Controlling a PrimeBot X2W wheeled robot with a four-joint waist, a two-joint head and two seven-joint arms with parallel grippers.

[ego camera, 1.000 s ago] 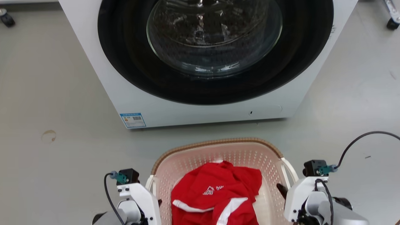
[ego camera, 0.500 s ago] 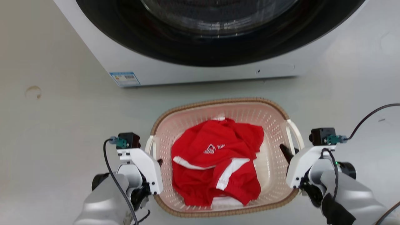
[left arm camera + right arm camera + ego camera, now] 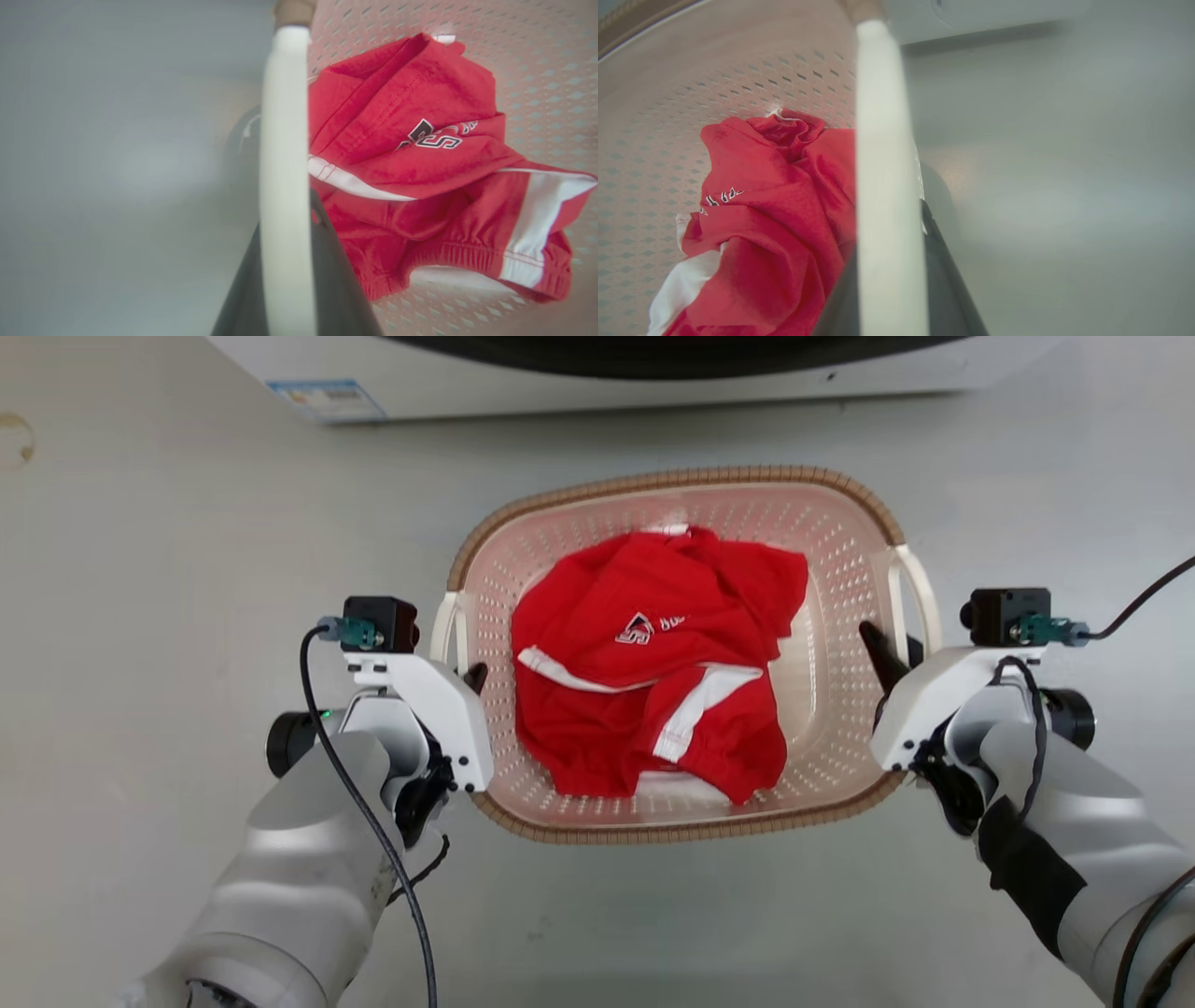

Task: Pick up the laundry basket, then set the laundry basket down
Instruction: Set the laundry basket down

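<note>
Left gripper [image 3: 469, 674] clamped on left handle [image 3: 446, 621] of laundry basket [image 3: 672, 481]; right gripper [image 3: 892, 646] clamped on right handle [image 3: 924, 593]. Red garment [image 3: 653, 681] lay inside.

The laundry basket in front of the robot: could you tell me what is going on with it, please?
The robot has the laundry basket by both white side handles: the left gripper is closed on the left handle and the right gripper on the right handle. A red garment with white stripes lies inside. The basket is in front of the washing machine; whether it is off the floor is not clear.
</note>
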